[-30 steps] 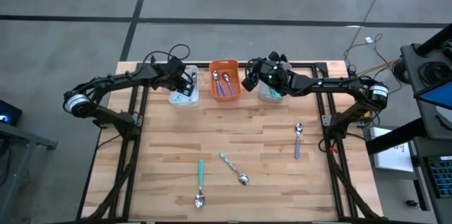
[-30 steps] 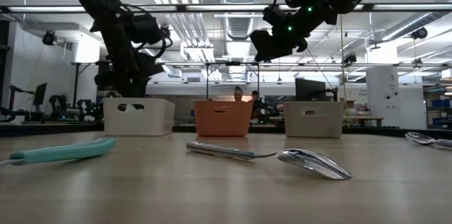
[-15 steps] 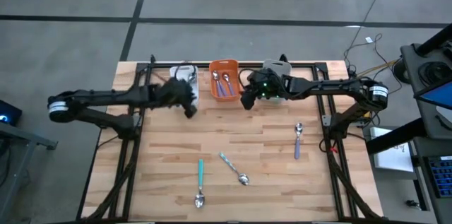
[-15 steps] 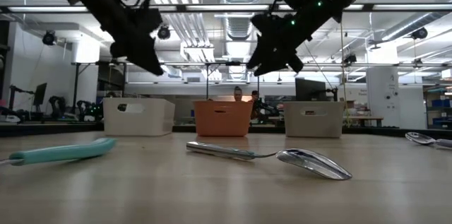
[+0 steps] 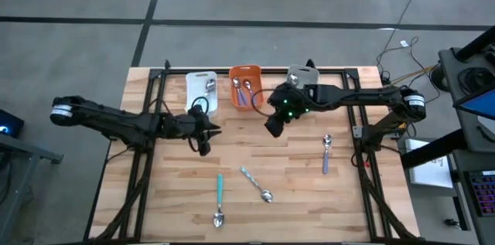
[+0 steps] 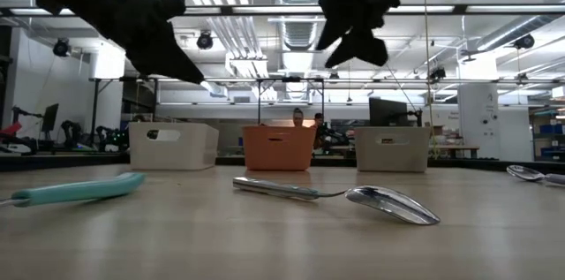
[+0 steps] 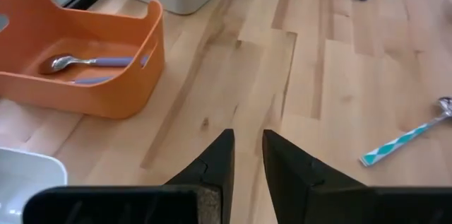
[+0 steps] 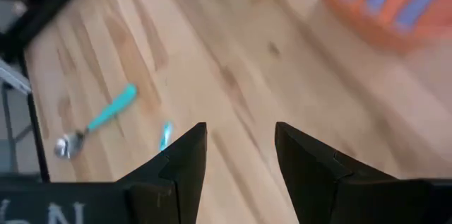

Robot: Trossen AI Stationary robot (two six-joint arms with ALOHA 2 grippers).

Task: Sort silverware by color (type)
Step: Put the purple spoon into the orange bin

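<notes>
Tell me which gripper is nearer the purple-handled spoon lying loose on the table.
Right. The right gripper hangs over mid-table, just across from the purple-handled spoon near the right edge; the left gripper is far off, toward the table's left half.

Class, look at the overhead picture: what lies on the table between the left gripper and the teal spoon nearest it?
Nothing. In the high view, only bare wood separates the left gripper from the teal spoon; the patterned spoon lies off to one side.
</notes>
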